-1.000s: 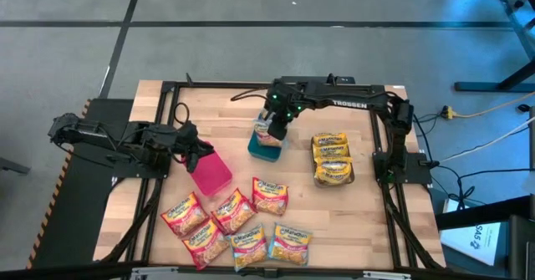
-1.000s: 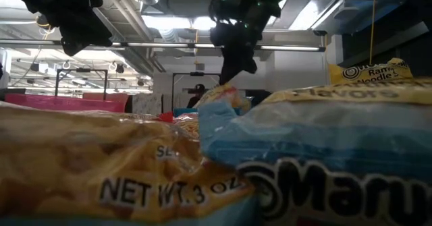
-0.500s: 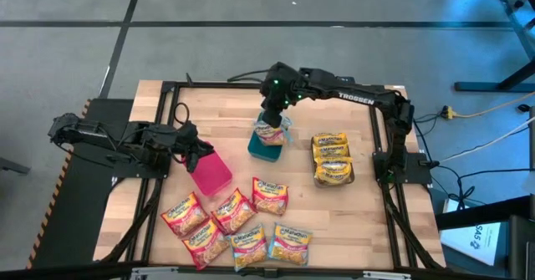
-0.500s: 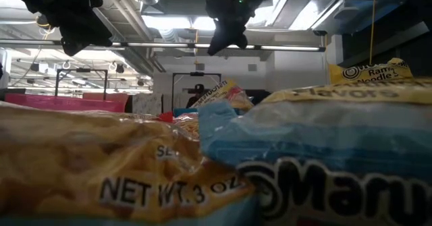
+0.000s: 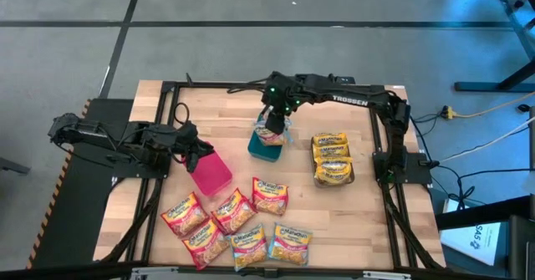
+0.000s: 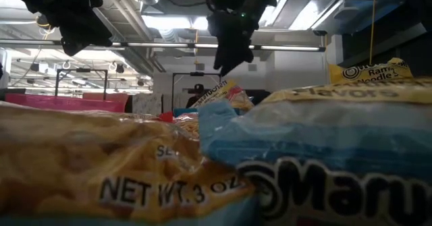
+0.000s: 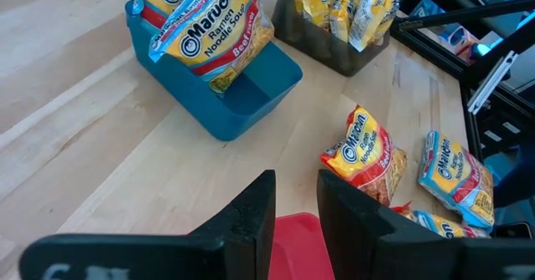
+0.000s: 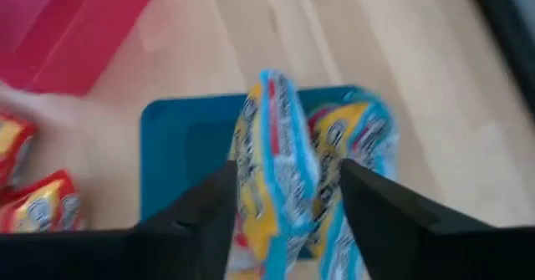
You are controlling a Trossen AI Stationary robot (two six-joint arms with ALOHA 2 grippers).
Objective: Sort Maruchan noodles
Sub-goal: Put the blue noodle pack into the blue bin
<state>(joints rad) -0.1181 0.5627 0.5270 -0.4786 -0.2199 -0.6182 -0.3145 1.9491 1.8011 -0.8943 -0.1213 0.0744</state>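
A Maruchan noodles packet (image 7: 205, 29) with a light-blue edge (image 8: 272, 171) stands on end in the teal bin (image 5: 266, 151), leaning on its far wall, with a second packet (image 8: 355, 142) beside it. My right gripper (image 5: 278, 121) hangs open just above them, a finger on either side and clear of the packet in the low view (image 6: 228, 61). Several loose packets (image 5: 238, 226) lie flat near the table's front edge. My left gripper (image 5: 203, 150) waits over a corner of the pink bin (image 5: 213, 173) with a narrow gap between its fingers (image 7: 297, 205).
A dark bin (image 5: 332, 159) with yellow packets standing in it sits right of the teal bin. Bare wooden table top (image 5: 209, 113) lies between the bins and the far edge. A black frame (image 5: 389, 188) runs along the table's sides.
My right gripper has opened and let go of the light-blue-edged packet, then risen a little above the teal bin. The packet stays standing in the bin.
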